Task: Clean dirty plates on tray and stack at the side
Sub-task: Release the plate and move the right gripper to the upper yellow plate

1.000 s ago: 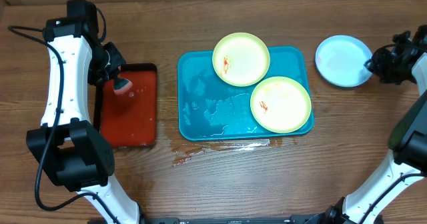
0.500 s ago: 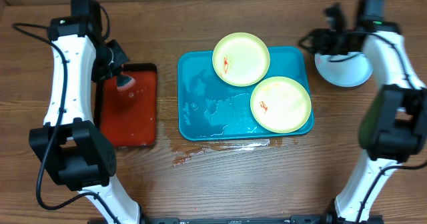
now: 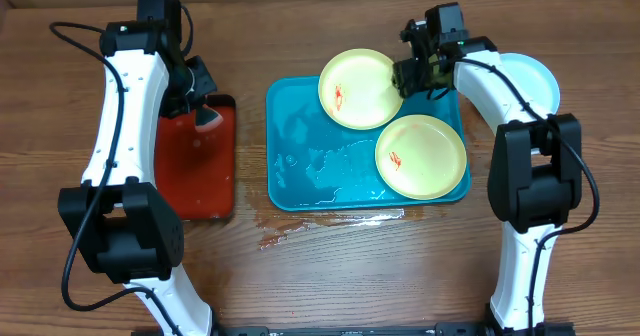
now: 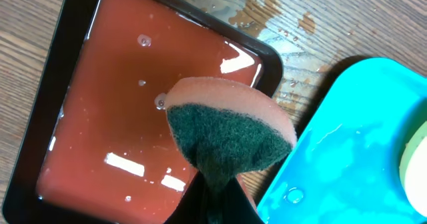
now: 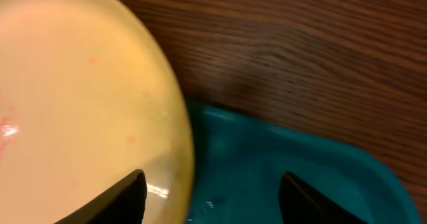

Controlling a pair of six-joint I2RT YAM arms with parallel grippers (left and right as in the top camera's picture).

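Note:
Two yellow-green plates with red smears lie on the turquoise tray (image 3: 310, 156): one (image 3: 358, 88) at its far edge, one (image 3: 421, 156) at its right. A light blue plate (image 3: 535, 81) lies on the table to the right, partly hidden by the right arm. My right gripper (image 3: 408, 74) is open at the far plate's right rim (image 5: 80, 104), one finger over the plate and one over the tray (image 5: 280, 157). My left gripper (image 3: 198, 111) is shut on a green and orange sponge (image 4: 230, 127) above the red tray's (image 4: 120, 117) right edge.
The red tray (image 3: 195, 166) with a black rim holds shiny liquid and stands left of the turquoise tray. Spilled water (image 3: 300, 226) lies on the wooden table in front of the turquoise tray. The turquoise tray's floor is wet.
My right arm has swung left from the light blue plate to the far yellow-green plate's rim. My left gripper has shifted right with the sponge toward the red tray's right edge.

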